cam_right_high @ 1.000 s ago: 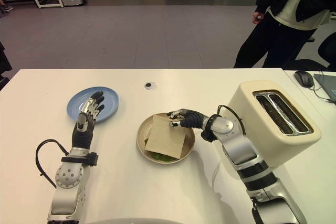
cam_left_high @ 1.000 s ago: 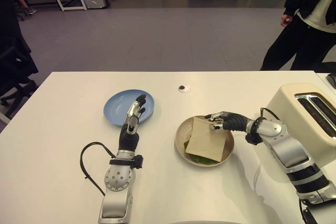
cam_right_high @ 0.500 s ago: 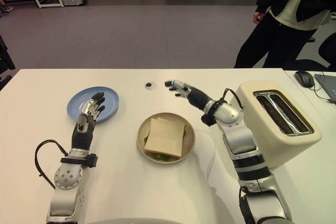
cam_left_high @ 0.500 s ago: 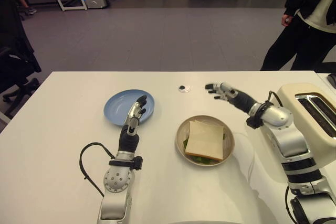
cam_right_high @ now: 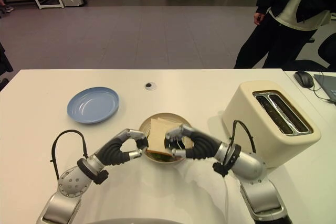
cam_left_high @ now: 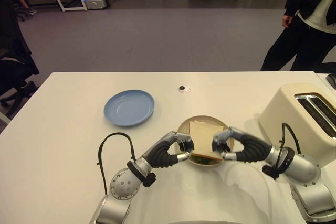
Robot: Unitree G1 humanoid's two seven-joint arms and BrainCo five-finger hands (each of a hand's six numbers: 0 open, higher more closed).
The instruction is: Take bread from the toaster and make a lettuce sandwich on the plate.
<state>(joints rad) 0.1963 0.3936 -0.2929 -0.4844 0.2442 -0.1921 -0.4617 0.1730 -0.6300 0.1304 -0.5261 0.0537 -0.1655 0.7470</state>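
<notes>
Left eye view: a round beige plate [cam_left_high: 202, 118] stands on the white tabletop [cam_left_high: 63, 129]. On that plate lies the sandwich [cam_left_high: 203, 139], made of pale square bread slices with green lettuce [cam_left_high: 202, 159] showing beneath its near edge. The left hand [cam_left_high: 177, 148] is at the plate's left side, fingers curling in the air above the sandwich's left edge. The right hand [cam_left_high: 227, 145] is at the plate's right side, likewise curling in the air above the sandwich's right edge. A cream two-slot toaster [cam_left_high: 294, 121] stands right of the beige plate, apart from it. A round blue plate [cam_left_high: 129, 107] lies beyond and left of it. A small black-centred disc [cam_left_high: 182, 87] lies beyond the beige plate.
</notes>
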